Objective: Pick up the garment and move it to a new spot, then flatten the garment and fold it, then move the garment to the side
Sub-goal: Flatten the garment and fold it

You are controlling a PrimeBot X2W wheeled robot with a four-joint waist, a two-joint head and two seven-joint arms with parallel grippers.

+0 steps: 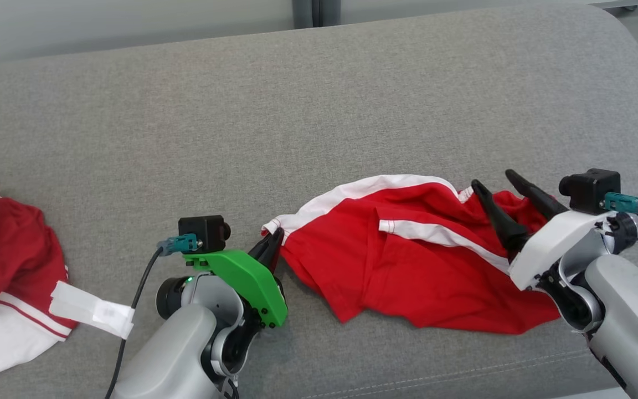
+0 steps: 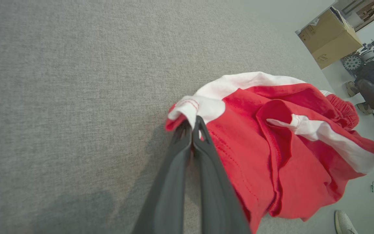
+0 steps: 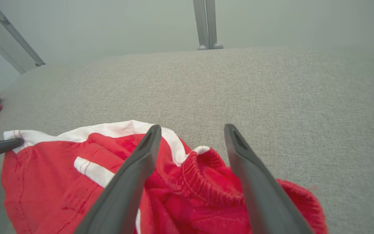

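garment: crumpled red cloth shorts with white trim (image 1: 407,271), mid grey upholstered cushion (image 1: 297,111) | left tool (image 1: 271,244) clenched on white hem corner (image 2: 195,105) | right tool (image 1: 492,178) released, spread over elastic waistband (image 3: 206,182) | tip: clamp waistband deep, then draw both ends apart evenly | around: other red-and-white garment (image 1: 3,260) far left, well apart, likely no obstacle

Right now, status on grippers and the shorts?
Left gripper shut on the shorts at a white-trimmed corner. Right gripper open above waistband. Shorts crumpled on sofa. Other red garment far left, apart.
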